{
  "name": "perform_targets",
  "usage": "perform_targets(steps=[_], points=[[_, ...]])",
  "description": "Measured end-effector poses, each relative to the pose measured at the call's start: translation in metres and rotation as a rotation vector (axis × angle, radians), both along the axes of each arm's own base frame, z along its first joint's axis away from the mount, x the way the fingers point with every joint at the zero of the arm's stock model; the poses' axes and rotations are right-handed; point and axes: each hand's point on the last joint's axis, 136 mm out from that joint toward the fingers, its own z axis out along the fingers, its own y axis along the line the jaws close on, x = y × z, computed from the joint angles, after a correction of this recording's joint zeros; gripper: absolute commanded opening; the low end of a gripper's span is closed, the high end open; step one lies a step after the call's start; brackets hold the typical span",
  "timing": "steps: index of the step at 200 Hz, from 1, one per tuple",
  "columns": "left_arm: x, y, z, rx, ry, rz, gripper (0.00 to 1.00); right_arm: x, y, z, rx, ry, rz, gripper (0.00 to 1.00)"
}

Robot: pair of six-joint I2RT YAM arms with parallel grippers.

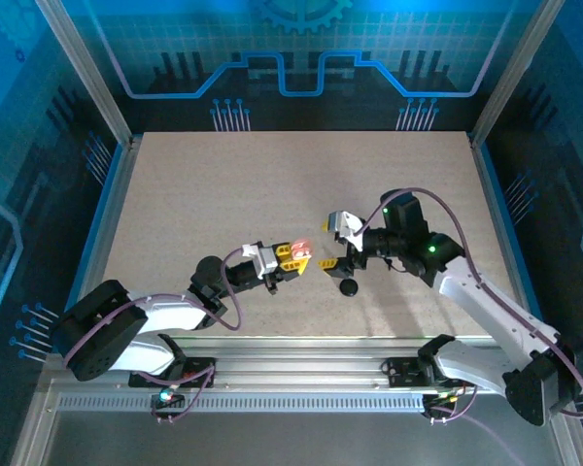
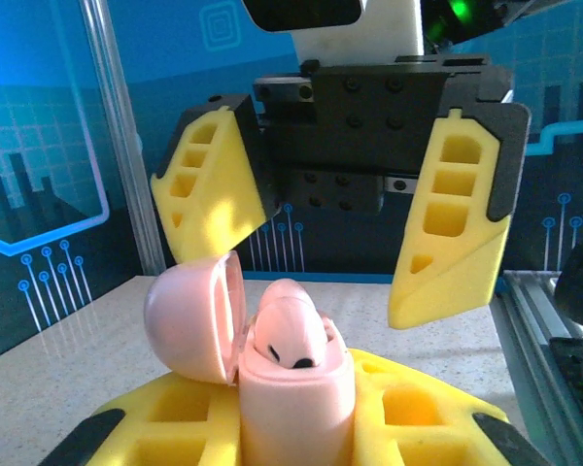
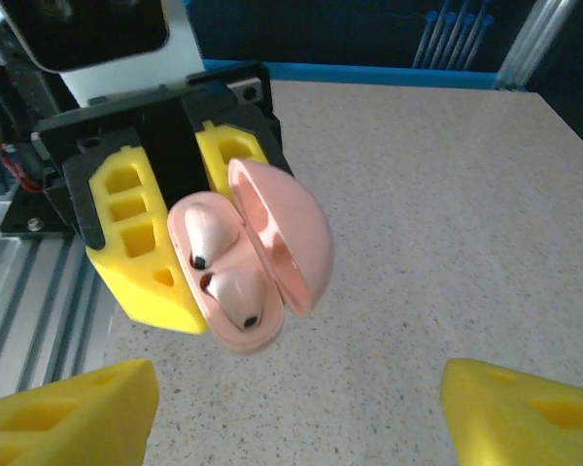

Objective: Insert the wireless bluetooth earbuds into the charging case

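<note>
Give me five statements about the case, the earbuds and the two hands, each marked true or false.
1. The left hand is shut on the pink case. True.
2. The case lid is closed. False: it stands open.
3. Two pale earbuds sit in the case. True.
4. The right hand grips an earbud. False: it is open and empty.
5. A black round object lies on the table. True.

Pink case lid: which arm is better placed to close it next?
Likely the right claw: it stands open facing the pink case, while the left claw is shut on it.
</note>
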Motion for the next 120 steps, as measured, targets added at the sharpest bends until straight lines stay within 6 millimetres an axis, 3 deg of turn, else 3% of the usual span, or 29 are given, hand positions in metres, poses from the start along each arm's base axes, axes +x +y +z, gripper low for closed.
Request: perform_targets(steps=[120], points=[[-0.005,-0.001,0.005,-0.012,-0.009,-0.016,0.14,-0.020,0.016,0.011,-0.016,0.049,0.236,0.56]])
